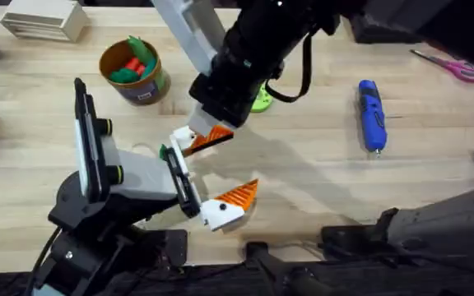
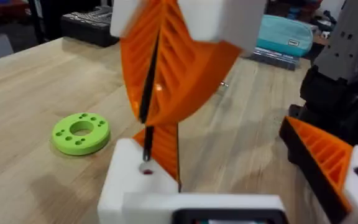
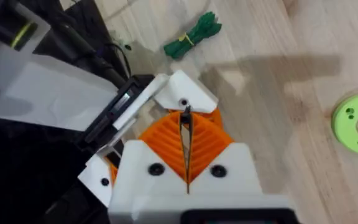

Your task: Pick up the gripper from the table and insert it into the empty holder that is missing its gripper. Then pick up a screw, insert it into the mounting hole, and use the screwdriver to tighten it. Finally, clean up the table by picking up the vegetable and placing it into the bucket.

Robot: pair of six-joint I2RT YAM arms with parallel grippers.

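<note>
One yellow bucket [image 1: 132, 70] stands far left. One leafy vegetable [image 3: 194, 35] lies on the counter [image 1: 319, 164] beside the open left hand [image 1: 208, 173], whose white holder [image 2: 132, 183] carries the orange gripper [image 2: 165, 146]. The right hand [image 3: 186, 124], closed on a thin black rod [image 2: 146, 148], crowds over the holder, and further right lie one green ring [image 1: 262, 101], one blue screwdriver [image 1: 370, 113] and one pair of scissors [image 1: 455, 66].

Centre of the counter [image 1: 319, 177] is crowded: your right end effector [image 1: 206, 138] hangs right over the left end effector [image 1: 208, 177], orange pads meeting at the holder [image 3: 185, 93]. The green ring [image 1: 261, 100] lies just behind them, the vegetable [image 3: 194, 34] close beside. Toward the right you have open wood as far as the screwdriver [image 1: 370, 113]. The bucket [image 1: 133, 71] stands apart at the far left.
</note>
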